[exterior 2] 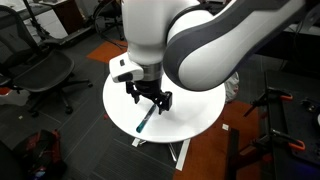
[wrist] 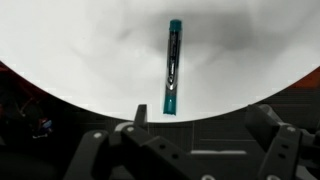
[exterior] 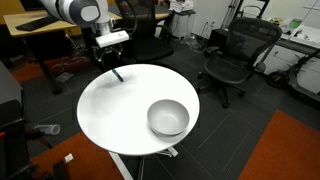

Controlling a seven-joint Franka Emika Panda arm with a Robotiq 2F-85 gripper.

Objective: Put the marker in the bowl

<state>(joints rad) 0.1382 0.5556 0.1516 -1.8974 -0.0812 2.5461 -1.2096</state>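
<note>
The marker [wrist: 173, 68] is a thin dark pen with teal ends, lying on the round white table [wrist: 80, 50] near its edge; it also shows in both exterior views [exterior: 117, 73] [exterior 2: 144, 121]. My gripper [wrist: 195, 125] hangs above the marker with its fingers spread apart and nothing between them; it shows in an exterior view [exterior 2: 148, 98]. The light-grey bowl [exterior: 168, 117] stands empty on the opposite side of the table, well away from the marker. In the exterior view taken from behind the arm the bowl is hidden by the arm.
The table edge runs just below the marker in the wrist view, dark floor beyond. Black office chairs [exterior: 232, 55] [exterior 2: 45, 70] stand around the table. An orange carpet patch [exterior: 285, 150] lies on the floor.
</note>
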